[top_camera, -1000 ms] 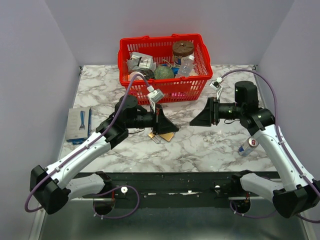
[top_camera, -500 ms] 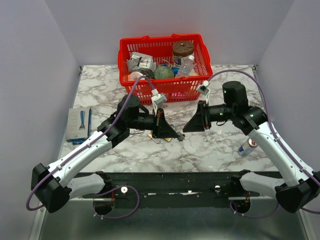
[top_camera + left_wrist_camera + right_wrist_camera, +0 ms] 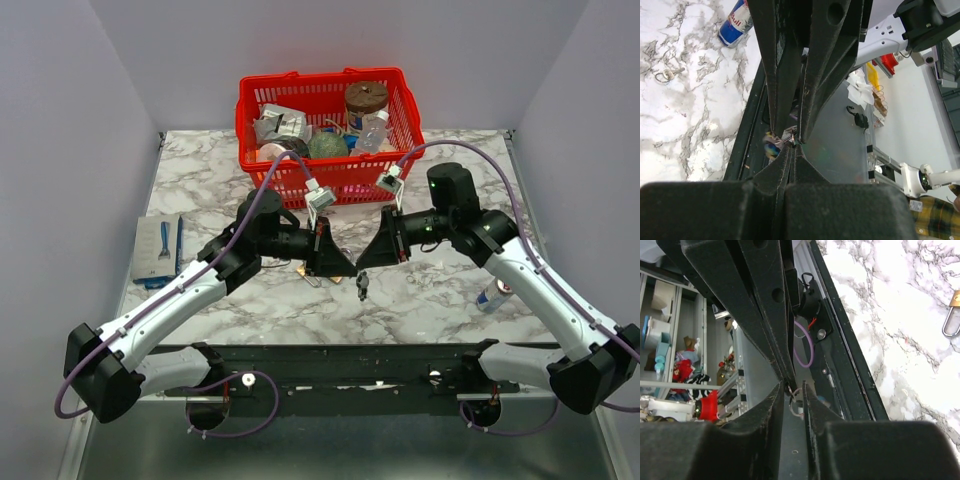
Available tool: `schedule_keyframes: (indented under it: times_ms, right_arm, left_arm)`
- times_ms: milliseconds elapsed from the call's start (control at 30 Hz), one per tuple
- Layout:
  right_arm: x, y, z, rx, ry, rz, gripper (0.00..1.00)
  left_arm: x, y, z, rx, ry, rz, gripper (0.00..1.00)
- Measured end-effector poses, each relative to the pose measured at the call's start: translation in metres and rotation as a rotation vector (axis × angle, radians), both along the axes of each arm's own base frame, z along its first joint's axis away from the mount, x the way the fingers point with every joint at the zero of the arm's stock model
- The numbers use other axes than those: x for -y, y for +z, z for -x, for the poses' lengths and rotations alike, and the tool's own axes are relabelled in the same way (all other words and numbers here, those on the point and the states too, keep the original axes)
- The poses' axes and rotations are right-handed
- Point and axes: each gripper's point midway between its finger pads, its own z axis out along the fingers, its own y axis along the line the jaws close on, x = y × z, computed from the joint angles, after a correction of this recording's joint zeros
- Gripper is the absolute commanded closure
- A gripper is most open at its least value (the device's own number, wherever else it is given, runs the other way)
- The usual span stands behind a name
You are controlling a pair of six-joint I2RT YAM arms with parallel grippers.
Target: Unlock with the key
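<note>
**Top external view: both grippers meet tip to tip in front of the basket**

The left gripper [image 3: 345, 270] and right gripper [image 3: 365, 262] point at each other above the marble table [image 3: 430, 300], their tips almost touching. In the wrist views the left jaws are fully closed, pinching a thin metal key ring [image 3: 794, 394]. The right fingers [image 3: 812, 405] stand a narrow gap apart on either side of that ring, and I cannot tell whether they press on it. A small colourful piece [image 3: 771, 145] by the ring is too blurred to name.

A key [image 3: 668, 75] on its own ring lies flat on the marble, near a blue drink can [image 3: 736, 22]. The brass padlock [image 3: 952, 314] lies on the table, apart from both grippers.

The red basket [image 3: 330, 188] at the back holds a brown-lidded jar [image 3: 367, 97], a clear bottle [image 3: 374, 130], a green ball [image 3: 327, 146] and silvery packets [image 3: 280, 125].
</note>
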Motion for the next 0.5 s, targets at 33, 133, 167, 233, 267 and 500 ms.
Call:
schedule_keyframes:
  times_ms: [33, 133, 167, 233, 267, 500]
  right_arm:
    - [-0.0006, -0.0003, 0.0004, -0.003, 0.004, 0.000, 0.76]
    - [-0.0020, -0.0001, 0.0016, -0.009, 0.015, -0.006, 0.84]
    - [-0.0022, 0.0001, 0.0018, -0.009, 0.018, -0.007, 0.87]
    - [-0.0027, 0.0005, 0.0018, -0.009, 0.022, -0.011, 0.95]
    - [-0.0028, 0.0005, 0.0022, -0.009, 0.024, -0.012, 0.97]
    - [-0.0039, -0.0022, 0.0030, -0.006, 0.036, -0.027, 0.99]
  left_arm:
    - [0.0004, 0.0002, -0.0002, 0.001, -0.001, 0.002, 1.00]
    - [0.0007, 0.0000, -0.0005, -0.001, -0.001, 0.002, 1.00]
    - [0.0008, -0.0001, -0.0004, -0.002, -0.003, 0.002, 1.00]
    - [0.0008, -0.0001, -0.0001, -0.002, -0.004, 0.002, 1.00]
    - [0.0008, -0.0002, -0.0001, -0.003, -0.004, 0.002, 1.00]
    - [0.0002, -0.0018, 0.0012, -0.017, -0.007, -0.006, 1.00]
